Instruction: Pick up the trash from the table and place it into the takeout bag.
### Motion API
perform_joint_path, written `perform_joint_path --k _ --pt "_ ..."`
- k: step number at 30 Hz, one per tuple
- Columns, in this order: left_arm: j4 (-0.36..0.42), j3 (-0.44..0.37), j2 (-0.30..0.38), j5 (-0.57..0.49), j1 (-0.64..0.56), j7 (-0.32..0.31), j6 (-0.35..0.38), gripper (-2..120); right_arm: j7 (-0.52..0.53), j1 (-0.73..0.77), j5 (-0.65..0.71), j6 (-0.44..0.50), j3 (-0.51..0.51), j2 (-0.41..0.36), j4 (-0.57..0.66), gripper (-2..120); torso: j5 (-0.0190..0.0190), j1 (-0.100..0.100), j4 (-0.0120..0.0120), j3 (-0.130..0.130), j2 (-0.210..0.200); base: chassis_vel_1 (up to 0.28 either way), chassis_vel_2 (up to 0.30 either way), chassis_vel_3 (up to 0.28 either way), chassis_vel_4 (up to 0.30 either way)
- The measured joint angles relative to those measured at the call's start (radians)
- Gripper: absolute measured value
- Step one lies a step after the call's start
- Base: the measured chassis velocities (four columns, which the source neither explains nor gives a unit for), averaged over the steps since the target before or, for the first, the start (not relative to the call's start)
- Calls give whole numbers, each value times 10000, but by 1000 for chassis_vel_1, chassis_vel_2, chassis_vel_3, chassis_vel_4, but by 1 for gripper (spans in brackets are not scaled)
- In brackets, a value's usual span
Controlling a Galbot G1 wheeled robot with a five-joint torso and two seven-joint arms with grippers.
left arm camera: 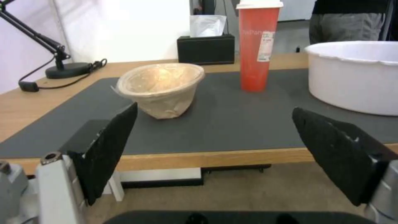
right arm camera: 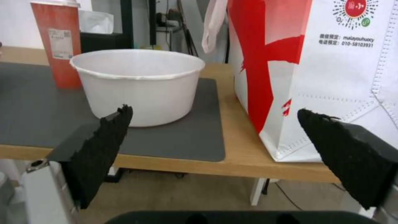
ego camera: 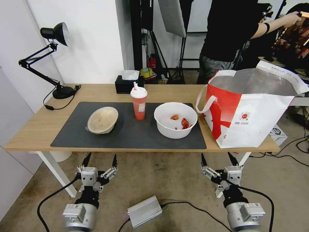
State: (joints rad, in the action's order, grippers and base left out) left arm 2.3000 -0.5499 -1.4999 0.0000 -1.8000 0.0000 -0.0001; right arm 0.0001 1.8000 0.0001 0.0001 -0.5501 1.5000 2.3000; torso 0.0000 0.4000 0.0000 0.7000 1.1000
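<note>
On the dark grey mat (ego camera: 128, 132) of the table (ego camera: 38, 129) stand a tilted beige bowl (ego camera: 102, 120) (left arm camera: 161, 87), a red drink cup (ego camera: 139, 103) (left arm camera: 257, 46) (right arm camera: 58, 46) with white lid and straw, and a large white bowl (ego camera: 175, 120) (left arm camera: 356, 74) (right arm camera: 136, 84) holding red scraps. The red-and-white takeout bag (ego camera: 251, 109) (right arm camera: 315, 71) stands open at the table's right end. My left gripper (ego camera: 100, 159) (left arm camera: 213, 124) is open in front of the table edge, above table height, before the beige bowl. My right gripper (ego camera: 219, 158) (right arm camera: 215, 124) is open in front of the edge, above table height, between white bowl and bag.
A black tissue box (ego camera: 127, 84) (left arm camera: 206, 48) sits at the table's back edge and a black desk lamp (ego camera: 54, 58) at the back left. A silver box (ego camera: 145, 211) and cables lie on the floor between my arms. A person stands behind the bag.
</note>
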Motion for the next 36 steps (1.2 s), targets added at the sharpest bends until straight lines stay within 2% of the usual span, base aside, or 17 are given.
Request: perform_joint_path --k 18,20,22,25,29,30,34,36 --pt "0 0 0 0 1 0 0 100 0 1 0 0 0 0 0 100 0 0 0 0 0 0 0 0 0" --pt "-25 -36 -34 -104 37 -46 26 100 0 -4 1 -6 0 -2 0 100 2 0 -1 0 0 0 0 0 0" --pt "-189 -353 -296 -577 433 -480 222 100 1 -37 29 -75 -3 -30 0 100 0 -1 1 -1 0 0 0 0 0" --pt "-300 -508 -471 -881 741 -798 347 100 63 -264 212 -492 -50 -181 13 100 -1 0 -2 0 -1 0 0 0 0" --pt "-338 -566 -525 -974 811 -901 315 100 346 -1156 932 -2113 -261 -761 155 100 2 0 0 1 0 0 0 0 0" --pt "-338 -566 -525 -974 811 -901 315 100 346 -1156 932 -2113 -261 -761 155 100 2 0 0 1 0 0 0 0 0" --pt "-342 -569 -511 -960 747 -902 218 100 630 -1915 1562 -3447 -433 -1270 280 100 1 1 3 1 -1 0 0 0 0" --pt "-342 -569 -504 -949 732 -902 198 100 685 -1948 1637 -3506 -432 -1331 295 100 1 0 2 2 -1 0 0 0 0"
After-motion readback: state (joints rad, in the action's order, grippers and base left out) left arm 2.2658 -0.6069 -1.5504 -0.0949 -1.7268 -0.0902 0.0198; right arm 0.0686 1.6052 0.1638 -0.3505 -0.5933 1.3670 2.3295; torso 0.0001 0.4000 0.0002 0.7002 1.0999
